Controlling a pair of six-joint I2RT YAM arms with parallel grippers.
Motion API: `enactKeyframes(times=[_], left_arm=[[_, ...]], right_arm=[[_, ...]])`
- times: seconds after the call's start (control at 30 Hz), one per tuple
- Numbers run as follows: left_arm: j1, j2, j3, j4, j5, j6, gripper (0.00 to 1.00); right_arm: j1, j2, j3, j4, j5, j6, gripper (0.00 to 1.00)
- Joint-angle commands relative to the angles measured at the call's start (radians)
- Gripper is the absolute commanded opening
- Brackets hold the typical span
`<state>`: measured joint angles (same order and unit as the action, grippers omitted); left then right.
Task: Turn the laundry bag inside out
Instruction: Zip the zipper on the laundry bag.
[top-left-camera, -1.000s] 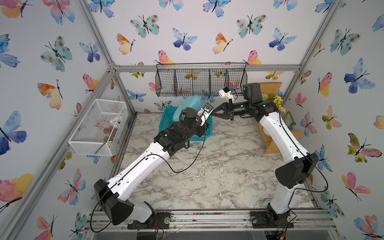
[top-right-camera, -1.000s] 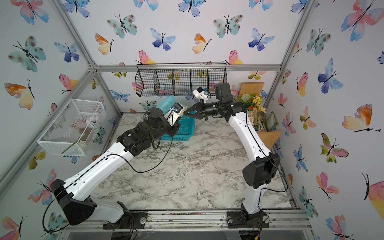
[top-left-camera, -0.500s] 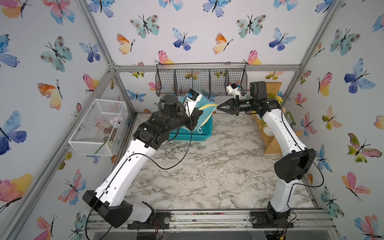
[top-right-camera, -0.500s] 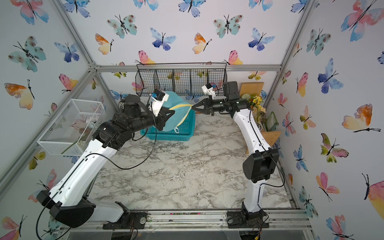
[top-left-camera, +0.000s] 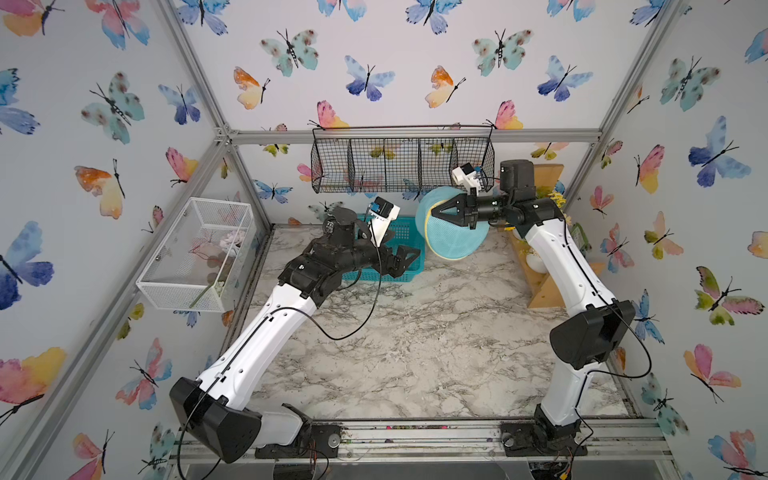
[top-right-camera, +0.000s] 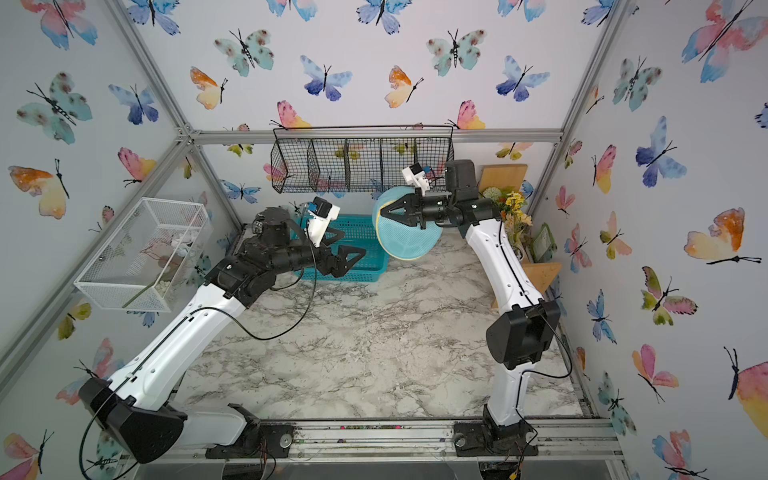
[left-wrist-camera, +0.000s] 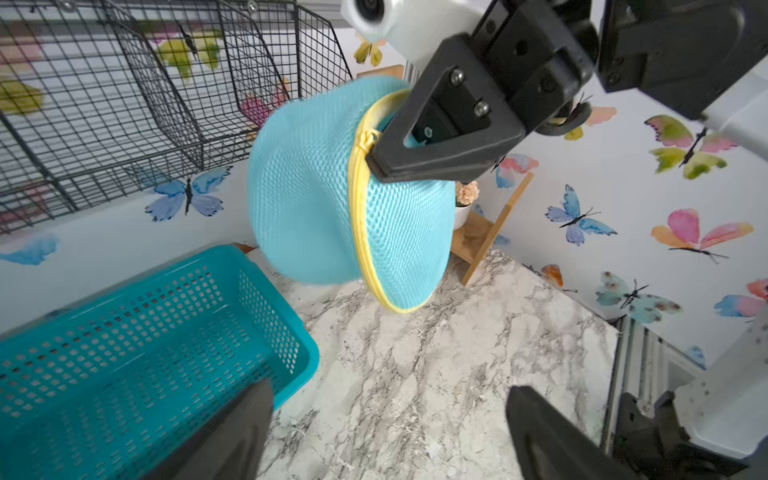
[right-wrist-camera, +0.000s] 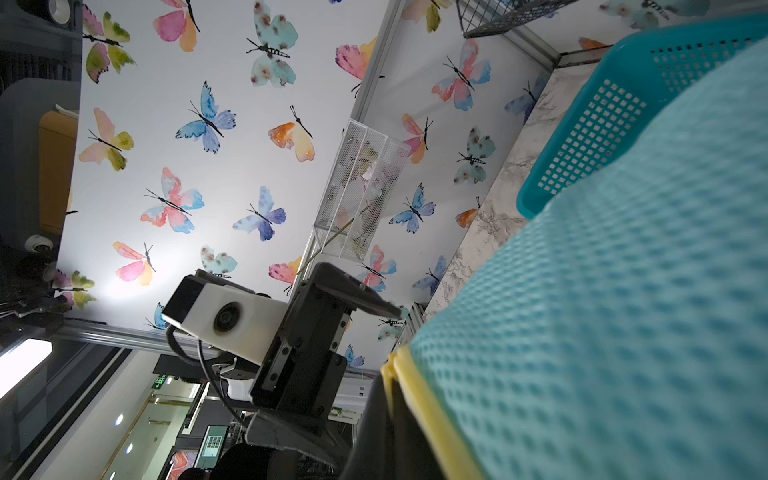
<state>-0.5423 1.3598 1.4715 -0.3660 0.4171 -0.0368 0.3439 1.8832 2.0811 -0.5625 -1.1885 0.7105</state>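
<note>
Turquoise mesh marks the laundry bag (left-wrist-camera: 316, 199), which hangs in the air clear of the table (top-left-camera: 415, 340), just past the right end of the teal plastic basket (left-wrist-camera: 266, 316) and below the black wire wall basket (top-left-camera: 399, 166). The right pincer (left-wrist-camera: 370, 160) is clamped on the yellow piping (left-wrist-camera: 356, 216) at the bag's upper rim, so the whole bag dangles from that one pinch, sprung into its round shape. The left pincer (top-right-camera: 347, 245) has its jaws wide apart and holds nothing. It hovers over the basket, near the bag but not touching it. The step in hand seems to be a second grip for the left arm. To do it well, I judge it should come in level with the rim, take piping or mesh across from the right pincer's pinch, and close fully before any pulling, since soft mesh slips and a sprung frame may twist away. Where the opening lies is not clear from these views.
</note>
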Motion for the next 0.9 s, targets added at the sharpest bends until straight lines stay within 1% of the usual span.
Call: enactKeyframes(times=[0.0,0.33,0.7,0.83,0.87], left_arm=[[0.002,0.014,0.014,0.094,0.032,-0.006,0.99],[-0.032,0.049,0.099,0.114,-0.043,0.056,0.99],[-0.041,0.066,0.063,0.122,-0.036,0.076,0.99],[-0.044,0.074,0.045,0.125,-0.057,0.093,1.0],[-0.045,0.075,0.044,0.124,-0.06,0.097,0.98]], right_arm=[[0.025,-0.055,-0.012,0.017,0.004,-0.002,0.02],[0.062,-0.058,-0.018,-0.004,0.0,-0.014,0.02],[0.099,-0.076,-0.026,0.027,-0.017,0.014,0.02],[0.106,-0.079,-0.015,0.041,-0.023,0.031,0.02],[0.107,-0.081,-0.014,0.043,-0.024,0.035,0.02]])
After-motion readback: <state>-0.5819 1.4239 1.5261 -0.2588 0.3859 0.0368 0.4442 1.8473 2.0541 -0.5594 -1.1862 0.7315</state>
